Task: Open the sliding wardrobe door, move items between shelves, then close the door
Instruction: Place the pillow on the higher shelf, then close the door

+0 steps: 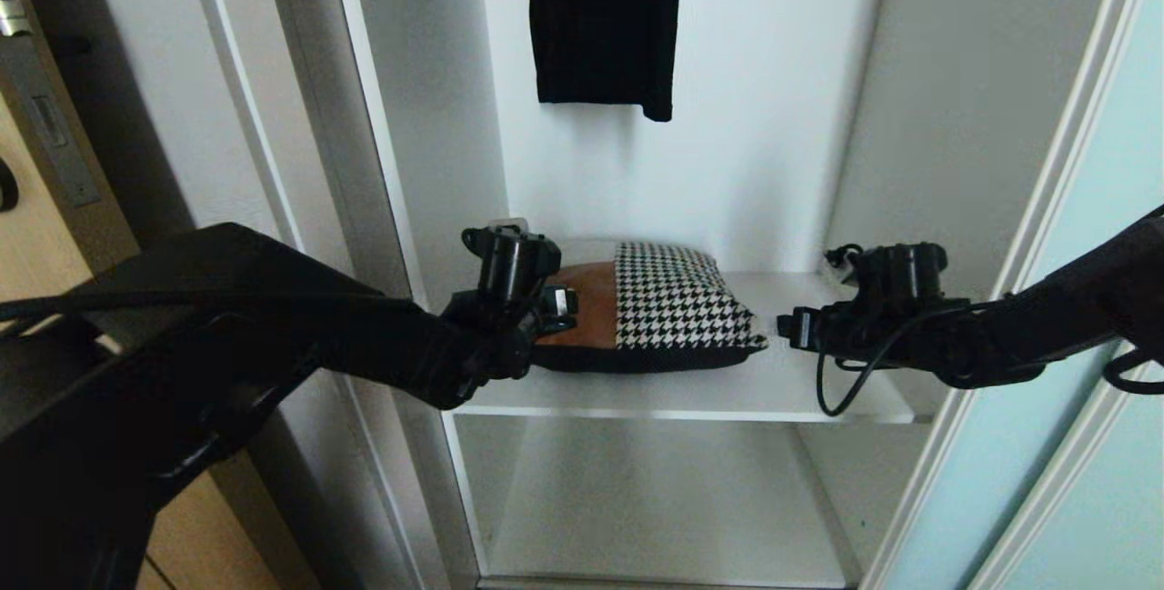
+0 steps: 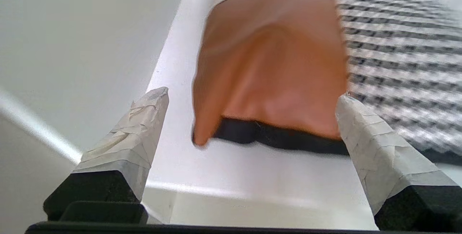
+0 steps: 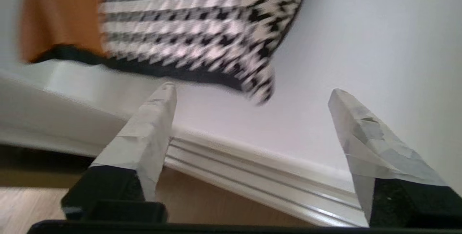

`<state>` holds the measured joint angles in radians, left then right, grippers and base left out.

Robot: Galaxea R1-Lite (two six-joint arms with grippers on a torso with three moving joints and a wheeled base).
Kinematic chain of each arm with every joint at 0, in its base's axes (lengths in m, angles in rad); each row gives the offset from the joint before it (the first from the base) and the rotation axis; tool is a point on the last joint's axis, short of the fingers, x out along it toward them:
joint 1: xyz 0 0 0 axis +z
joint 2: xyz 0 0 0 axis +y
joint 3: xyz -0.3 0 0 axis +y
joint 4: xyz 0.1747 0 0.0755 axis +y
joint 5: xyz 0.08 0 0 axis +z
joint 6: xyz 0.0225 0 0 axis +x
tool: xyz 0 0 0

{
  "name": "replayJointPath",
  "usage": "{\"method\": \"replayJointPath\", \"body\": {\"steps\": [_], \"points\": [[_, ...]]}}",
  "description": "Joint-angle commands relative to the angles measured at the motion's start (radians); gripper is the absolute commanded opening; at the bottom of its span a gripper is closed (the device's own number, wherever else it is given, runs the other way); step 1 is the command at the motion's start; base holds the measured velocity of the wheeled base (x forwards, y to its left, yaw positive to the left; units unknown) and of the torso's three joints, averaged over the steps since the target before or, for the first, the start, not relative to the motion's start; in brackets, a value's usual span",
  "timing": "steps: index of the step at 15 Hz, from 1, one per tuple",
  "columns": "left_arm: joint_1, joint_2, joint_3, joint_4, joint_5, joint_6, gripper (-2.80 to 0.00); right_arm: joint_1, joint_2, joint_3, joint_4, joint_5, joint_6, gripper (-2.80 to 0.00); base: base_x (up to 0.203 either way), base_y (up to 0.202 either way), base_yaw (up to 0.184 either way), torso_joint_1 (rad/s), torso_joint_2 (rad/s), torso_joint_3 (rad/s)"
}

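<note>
The cushion (image 1: 650,308), tan leather on one part and black-and-white houndstooth on the other, lies flat on the upper white shelf (image 1: 800,381). My left gripper (image 1: 556,308) is at its tan end, open. In the left wrist view the taped fingers (image 2: 144,126) stand wide apart just short of the cushion's tan corner (image 2: 270,57), holding nothing. My right gripper (image 1: 787,328) is open beside the houndstooth end (image 3: 202,21), apart from it, its jaws (image 3: 252,89) empty over the shelf edge (image 3: 325,82). The sliding wardrobe door (image 1: 1091,299) stands slid away to the right.
A long black garment (image 1: 605,22) hangs above the cushion at the back. A lower white shelf (image 1: 655,508) sits beneath. A light wood door (image 1: 36,235) is at the far left. The wardrobe's white side walls (image 1: 436,117) flank both arms. The door track (image 3: 252,176) runs below.
</note>
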<state>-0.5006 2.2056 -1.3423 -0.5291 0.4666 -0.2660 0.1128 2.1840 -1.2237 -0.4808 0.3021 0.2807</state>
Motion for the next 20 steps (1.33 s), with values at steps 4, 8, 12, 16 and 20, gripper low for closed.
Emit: {"method": "replayJointPath", "body": {"steps": [4,8,12,16,20], "points": [[-0.005,-0.319,0.257,0.003,0.012,-0.002,0.00,0.019,-0.331,0.237,0.009,0.002,0.007,0.00,0.000,0.000,0.000,0.000,0.00,0.000],[-0.004,-0.529,0.436,0.010,0.034,0.019,-2.80,0.031,-0.550,0.376,0.081,-0.004,0.012,-2.80,0.000,0.000,0.000,0.000,0.00,0.000],[0.014,-0.738,0.636,0.008,0.101,0.123,-2.80,0.033,-0.775,0.524,0.127,-0.007,0.012,-2.80,0.000,0.000,0.000,0.000,0.00,0.000],[0.090,-0.921,0.812,0.003,0.211,0.146,-2.80,0.004,-0.995,0.633,0.241,-0.009,0.012,-2.80,0.000,0.000,0.000,0.000,0.00,0.000],[0.226,-1.156,0.964,0.006,0.261,0.182,-2.80,-0.022,-1.171,0.784,0.277,-0.009,0.013,-2.80,0.000,0.000,0.000,0.000,0.00,0.000]]}}
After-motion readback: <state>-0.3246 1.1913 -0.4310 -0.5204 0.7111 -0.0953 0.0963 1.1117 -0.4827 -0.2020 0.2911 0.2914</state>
